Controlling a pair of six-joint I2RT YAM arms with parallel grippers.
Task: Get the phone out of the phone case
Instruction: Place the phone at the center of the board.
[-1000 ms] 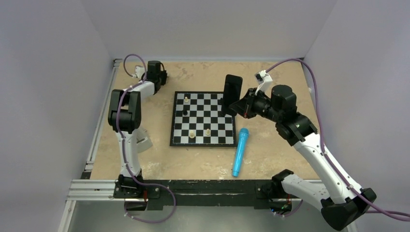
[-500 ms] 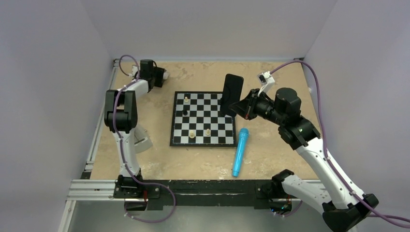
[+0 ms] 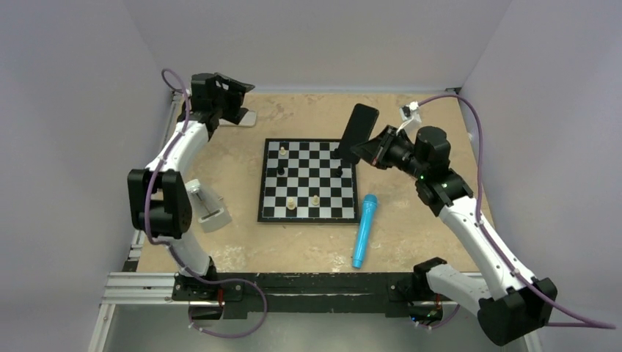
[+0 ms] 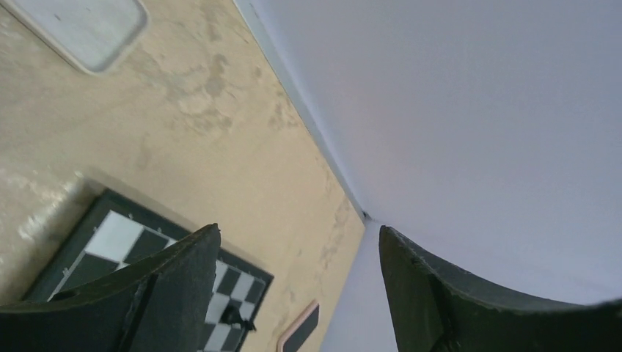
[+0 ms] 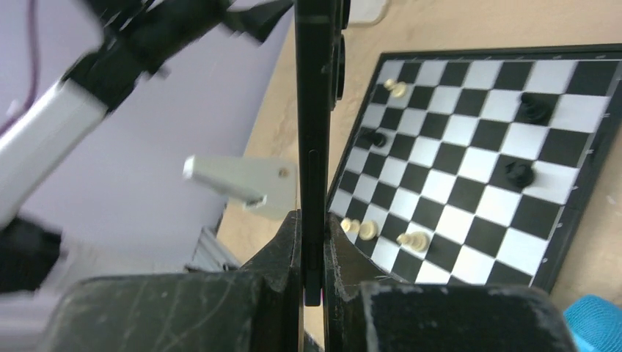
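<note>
The black phone (image 3: pixel 357 132) hangs tilted in the air over the far right corner of the chessboard, and my right gripper (image 3: pixel 372 150) is shut on its lower end. In the right wrist view the phone (image 5: pixel 314 110) stands edge-on, clamped between the right gripper's (image 5: pixel 313 216) fingers. The pale, empty phone case (image 3: pixel 246 117) lies flat on the table at the far left; it also shows in the left wrist view (image 4: pixel 81 29). My left gripper (image 3: pixel 239 100) is raised well above the table, open and holding nothing (image 4: pixel 297 229).
A chessboard (image 3: pixel 308 213) with several pieces lies mid-table. A blue cylinder (image 3: pixel 364 229) rests just right of it. A white bracket (image 3: pixel 205 211) sits by the left arm. Walls close in at the back, left and right.
My left gripper has opened, let go of the phone case and lifted away toward the far left corner. The right gripper has tilted the phone and shifted it slightly right.
</note>
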